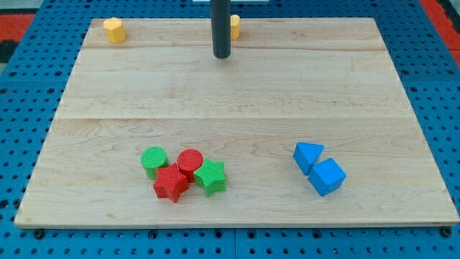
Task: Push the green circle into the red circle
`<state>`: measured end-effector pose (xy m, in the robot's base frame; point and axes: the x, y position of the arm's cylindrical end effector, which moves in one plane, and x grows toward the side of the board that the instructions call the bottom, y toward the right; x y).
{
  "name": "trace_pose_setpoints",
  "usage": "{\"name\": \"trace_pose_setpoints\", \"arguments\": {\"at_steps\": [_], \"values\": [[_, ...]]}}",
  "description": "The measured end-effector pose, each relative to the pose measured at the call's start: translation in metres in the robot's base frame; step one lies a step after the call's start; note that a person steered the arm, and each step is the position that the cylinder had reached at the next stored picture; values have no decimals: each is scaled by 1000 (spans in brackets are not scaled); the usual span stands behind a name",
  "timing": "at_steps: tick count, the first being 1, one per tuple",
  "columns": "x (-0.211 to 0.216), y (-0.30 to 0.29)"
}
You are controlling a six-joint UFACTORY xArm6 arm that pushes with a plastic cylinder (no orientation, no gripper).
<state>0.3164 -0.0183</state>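
My tip (pixel 221 55) is resting bare near the view's top of the wooden board (pixel 237 101), touching no block and holding nothing; a yellow block (pixel 235 26), shape unclear, is peeking out behind the rod. Well below, the green circle (pixel 154 159) is sitting just left of the red circle (pixel 190 162), possibly touching. A blue pegboard (pixel 29 93) is surrounding the board.

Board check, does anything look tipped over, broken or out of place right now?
Nothing stands out. Every block lies flat on the board. The green circle sits just left of the red circle. My tip is far off near the top, partly hiding a yellow block.
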Motion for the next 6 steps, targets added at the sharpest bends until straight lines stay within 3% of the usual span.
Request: {"name": "trace_pose_setpoints", "arguments": {"at_steps": [1, 2, 3, 4, 5, 6], "values": [[80, -7], [111, -116], [169, -183], [218, -192], [208, -119], [211, -87]]}}
